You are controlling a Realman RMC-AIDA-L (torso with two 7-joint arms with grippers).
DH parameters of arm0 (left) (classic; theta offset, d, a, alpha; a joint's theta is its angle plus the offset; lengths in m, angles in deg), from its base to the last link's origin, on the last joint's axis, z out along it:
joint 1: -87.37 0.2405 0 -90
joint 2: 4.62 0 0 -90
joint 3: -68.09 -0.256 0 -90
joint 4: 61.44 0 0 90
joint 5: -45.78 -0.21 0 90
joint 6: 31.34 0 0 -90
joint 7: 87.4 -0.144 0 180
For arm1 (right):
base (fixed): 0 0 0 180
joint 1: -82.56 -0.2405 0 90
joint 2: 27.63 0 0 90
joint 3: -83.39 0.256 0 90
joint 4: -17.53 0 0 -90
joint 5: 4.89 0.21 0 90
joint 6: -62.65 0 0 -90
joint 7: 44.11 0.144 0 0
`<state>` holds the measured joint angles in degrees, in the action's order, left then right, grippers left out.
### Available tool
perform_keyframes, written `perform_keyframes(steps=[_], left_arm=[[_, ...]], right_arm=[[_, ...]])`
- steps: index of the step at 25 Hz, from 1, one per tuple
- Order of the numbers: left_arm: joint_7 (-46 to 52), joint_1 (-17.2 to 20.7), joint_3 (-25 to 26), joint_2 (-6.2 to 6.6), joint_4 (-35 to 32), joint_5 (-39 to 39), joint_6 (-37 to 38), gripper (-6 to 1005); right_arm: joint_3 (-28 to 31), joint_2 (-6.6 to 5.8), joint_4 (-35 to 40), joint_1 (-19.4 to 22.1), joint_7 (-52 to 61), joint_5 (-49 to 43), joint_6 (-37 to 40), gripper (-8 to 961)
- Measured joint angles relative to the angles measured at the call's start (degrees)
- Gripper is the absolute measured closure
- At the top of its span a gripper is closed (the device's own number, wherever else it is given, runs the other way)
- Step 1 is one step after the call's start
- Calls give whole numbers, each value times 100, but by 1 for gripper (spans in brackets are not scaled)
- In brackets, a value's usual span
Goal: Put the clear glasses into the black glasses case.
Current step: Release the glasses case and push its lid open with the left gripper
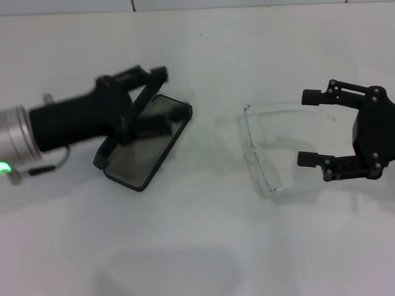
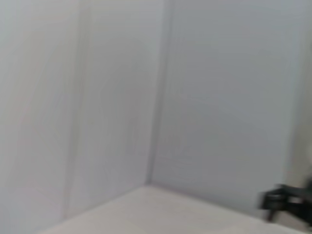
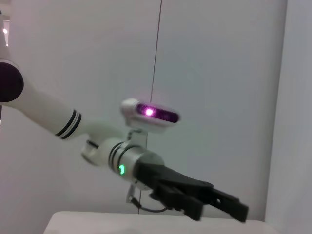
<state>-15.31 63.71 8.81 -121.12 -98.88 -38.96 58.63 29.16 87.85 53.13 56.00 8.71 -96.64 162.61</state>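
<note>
Clear glasses (image 1: 277, 147) and black glasses case (image 1: 147, 140) appear only in the head view.

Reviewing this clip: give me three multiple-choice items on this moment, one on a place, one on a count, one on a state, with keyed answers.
1. Where do the clear glasses lie?
A. inside the case
B. on the table, just ahead of the right gripper
C. in the left gripper

2. How many glasses cases are in view?
A. one
B. two
C. three

3. The black glasses case is:
A. shut
B. upside down
C. open, with the left gripper well above it

Answers: 1 B, the glasses rest on the white table between the spread right fingers and the case. 2 A, only one black case shows. 3 C, the grey lining shows.
</note>
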Motion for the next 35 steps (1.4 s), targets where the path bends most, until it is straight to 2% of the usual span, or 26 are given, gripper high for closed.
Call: perform_keyframes(steps=[2,4,8,11,15,21,26,31,35], left_arm=[[1130,-1,64,83,-564,-476,-399,139],[2043,16,71,67,-1191,-1142,-798,140],[2909,39,69,-147,-1984,-2195,-1212,143],[3213,23,63,-269,-2265,-2700,-1375,145],[3374,-46,8,-307,-2262,-3058,-1616,148],[3422,-117,0,-310,-2084,-3177,-2057,152],[3463,-121,-34,-318,-2045,-3332,-2125,155],[3473,-138,-423,-321,-1956,-3428,-2371,159],[3485,-169,-497,-321,-1943,-3455,-2419,161]], right_arm=[[0,0,0,17,0,0,4,83],[0,-1,2,27,0,0,5,83],[0,0,4,29,0,0,7,83],[0,-1,9,28,0,0,6,84],[0,4,3,-10,0,2,6,84],[-27,14,18,-24,1,23,6,84],[-65,18,53,-33,6,35,6,83],[-70,18,58,-40,8,41,11,84],[-70,18,59,-42,9,36,14,84]])
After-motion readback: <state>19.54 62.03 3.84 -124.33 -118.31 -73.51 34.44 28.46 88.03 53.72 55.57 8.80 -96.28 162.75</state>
